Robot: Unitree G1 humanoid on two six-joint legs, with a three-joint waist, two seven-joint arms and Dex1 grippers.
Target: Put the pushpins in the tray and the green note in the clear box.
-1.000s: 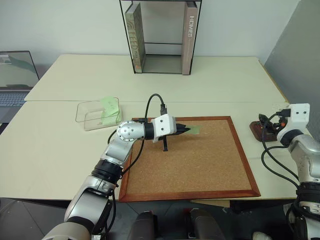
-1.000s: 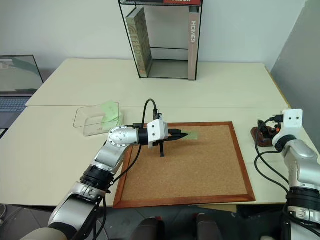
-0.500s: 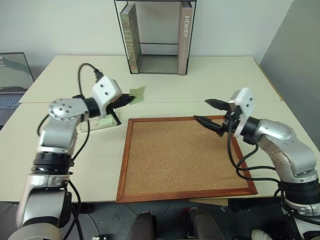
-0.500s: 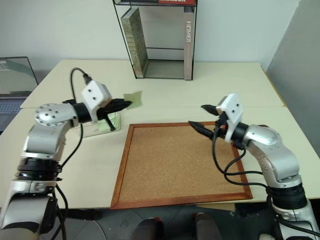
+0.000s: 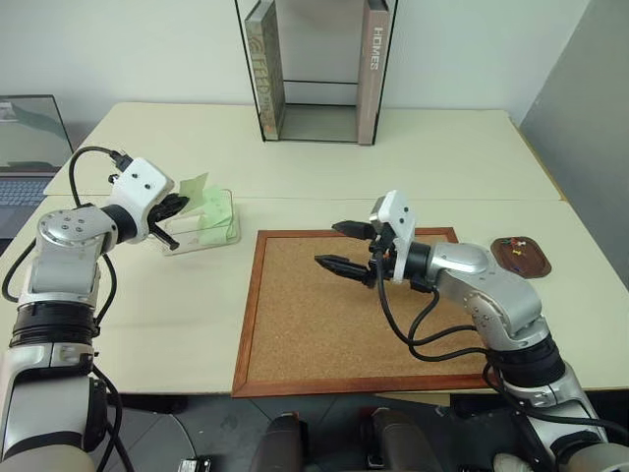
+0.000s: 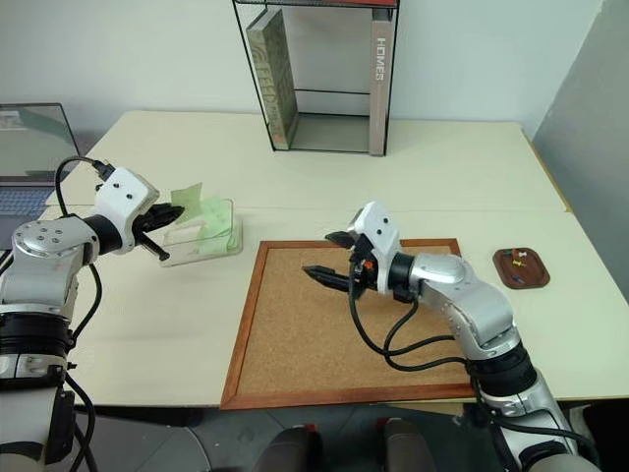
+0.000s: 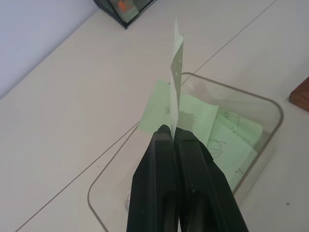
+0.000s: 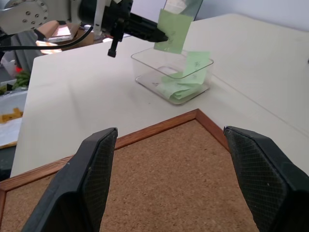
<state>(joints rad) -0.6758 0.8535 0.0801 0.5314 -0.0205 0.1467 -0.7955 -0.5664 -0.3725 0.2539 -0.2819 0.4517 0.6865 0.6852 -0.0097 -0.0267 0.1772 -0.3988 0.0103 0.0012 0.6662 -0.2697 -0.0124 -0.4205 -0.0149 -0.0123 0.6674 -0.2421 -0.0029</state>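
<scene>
Head views: left gripper [image 5: 183,205] pressed together, pinching the green note [image 5: 195,187] by its lower edge, held above the clear box [image 5: 201,225]; other green slips [image 5: 213,218] lie inside the box. Right gripper [image 5: 343,246] spread wide, nothing in it, over the cork board's [image 5: 324,334] far edge. Tray [image 5: 521,256] well to the right of the board, pushpins [image 5: 515,242] as coloured dots in it.

Left wrist view: fingers [image 7: 166,159] shut on the note [image 7: 177,72], seen edge-on, upright, above the box [image 7: 256,104] and its slips.

Right wrist view: both fingers [image 8: 94,169] far apart, bare, above the board [image 8: 164,193]; note [image 8: 172,31] in the left gripper's tips [image 8: 161,36], over the box [image 8: 145,79].
</scene>
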